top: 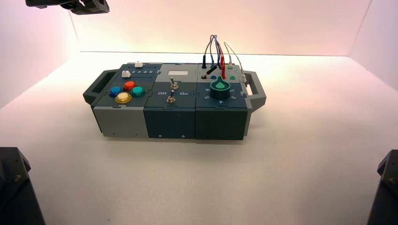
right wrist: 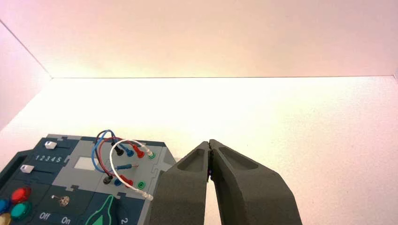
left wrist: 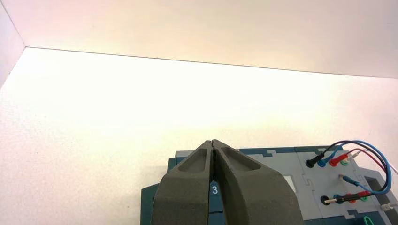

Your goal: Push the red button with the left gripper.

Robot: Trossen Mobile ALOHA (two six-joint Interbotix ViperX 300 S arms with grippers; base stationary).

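At the twelve-o'clock spot of a cluster of four buttons in the high view, we find the red-orange, round, domed push button (top: 129, 86), with a round blue button (top: 115, 92) at nine, a round yellow button (top: 123, 98) at six and a round green button (top: 138, 92) at three. The cluster lies toward ten o'clock on the grey and dark-blue box (top: 123, 123). Toward two o'clock on the box we see a round dark knob with a green pointer (top: 220, 89), with coloured wires (top: 217, 47) looping up behind it. The black metal end of the left arm (top: 87, 5) hangs at the view's edge, toward ten o'clock from the box and well apart from the red button. In the left wrist view we see the black left gripper with tapered fingers (left wrist: 212, 140); its jaws are closed, tips together, and we see nothing held. It hides part of the box, with a printed 3 showing between its fingers. In the right wrist view the black right gripper with tapered fingers (right wrist: 209, 140) is parked beside the box, at its three-o'clock side, its tips together and nothing visible between them. Here too we see the red button, apart from both grippers.
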